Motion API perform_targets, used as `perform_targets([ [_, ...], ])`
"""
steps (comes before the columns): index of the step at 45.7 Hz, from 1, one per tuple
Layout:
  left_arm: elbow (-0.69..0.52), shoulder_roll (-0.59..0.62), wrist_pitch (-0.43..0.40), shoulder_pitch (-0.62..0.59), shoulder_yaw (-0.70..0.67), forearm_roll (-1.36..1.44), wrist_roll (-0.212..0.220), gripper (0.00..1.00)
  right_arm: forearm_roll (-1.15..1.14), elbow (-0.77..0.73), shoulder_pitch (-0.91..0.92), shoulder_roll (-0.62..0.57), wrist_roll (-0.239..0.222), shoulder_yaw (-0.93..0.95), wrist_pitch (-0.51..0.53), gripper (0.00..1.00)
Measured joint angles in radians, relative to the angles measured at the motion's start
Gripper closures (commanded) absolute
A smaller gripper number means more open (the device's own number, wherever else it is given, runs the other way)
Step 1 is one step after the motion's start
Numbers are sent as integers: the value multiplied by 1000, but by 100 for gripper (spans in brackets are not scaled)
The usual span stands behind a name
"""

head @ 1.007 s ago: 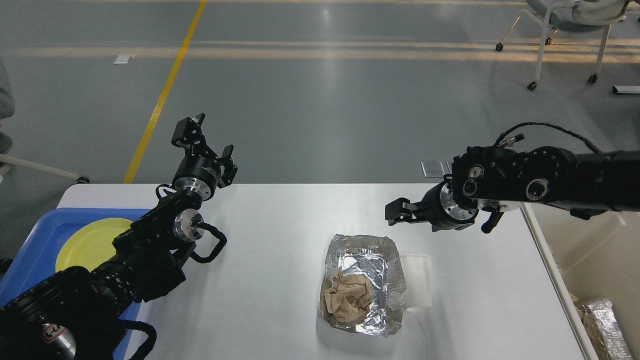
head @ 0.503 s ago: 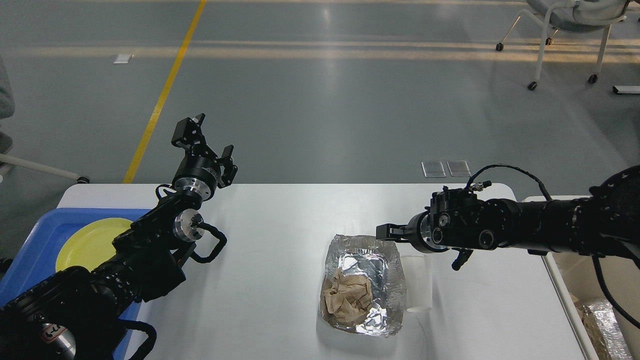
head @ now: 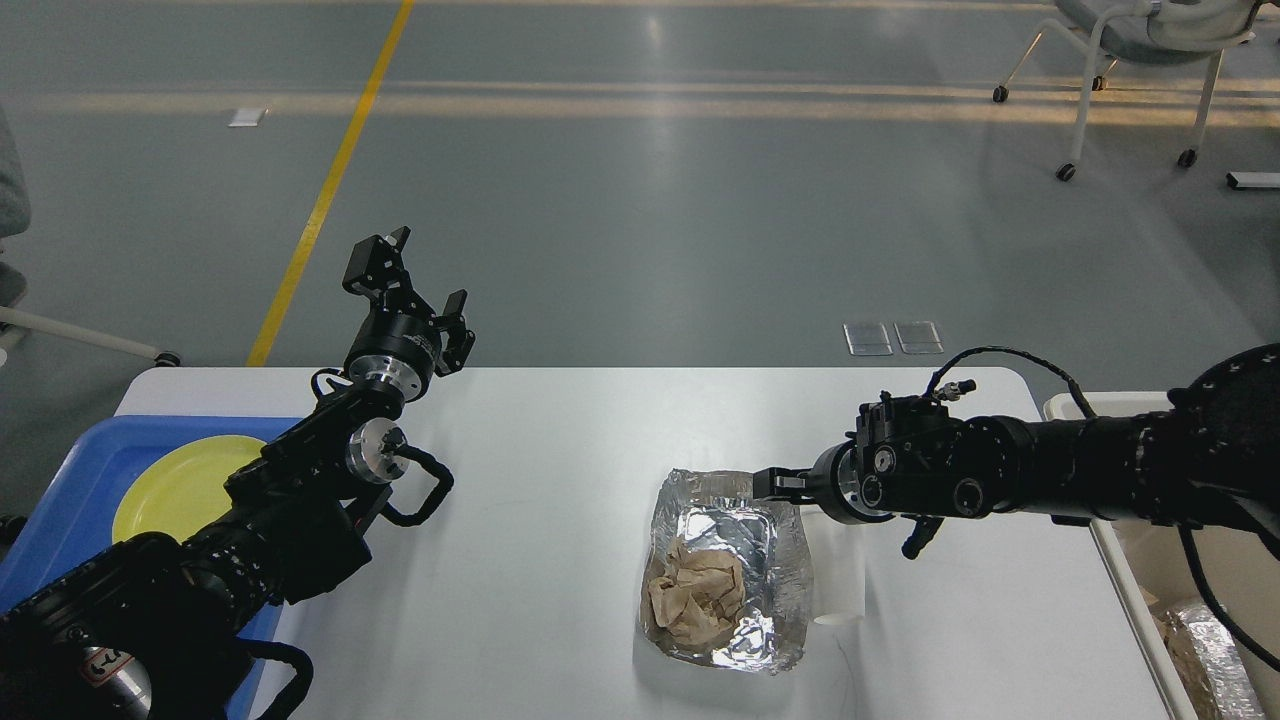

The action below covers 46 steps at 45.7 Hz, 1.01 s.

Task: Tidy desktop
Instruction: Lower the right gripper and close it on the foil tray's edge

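Since only the head view is on my screen, every line below comes from it.

Change: over the last second my right gripper has dropped low, almost straight down; it now sits at the far right rim of the foil tray.
Meaning: I judge this as the approach for gripping the tray rim, so the tray and the crumpled brown paper inside it can go out together.
Right fingers: dark and partly closed; I cannot tell whether they touch the foil.
Left gripper: unmoved, raised over the far left edge, fingers spread wide and empty.
Desktop: fills the near half of the view; the tray lies right of centre, with a white cup on its side just beside the tray's right wall.
Edges: the cream bin runs along the right edge, with foil already inside at its near end; the blue tray with a yellow plate sits at the left.
Room: bare tabletop lies between tray and bin, though the cup and my own forearm crowd that path.
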Motion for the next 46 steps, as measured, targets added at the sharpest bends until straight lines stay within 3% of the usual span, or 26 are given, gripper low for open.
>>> perform_targets([
  [12, 0, 0, 0, 0, 0, 0, 0, 0, -1, -26, -17, 28, -2, -1, -1, 72],
  [19, 0, 0, 0, 0, 0, 0, 0, 0, -1, -57, -36, 44, -2, -2, -1, 100],
  [37, 0, 0, 0, 0, 0, 0, 0, 0, 3, -66, -44, 46, -2, 1, 5, 100],
  [46, 0, 0, 0, 0, 0, 0, 0, 0, 15, -55, -11, 46, -1, 10, 61, 100],
])
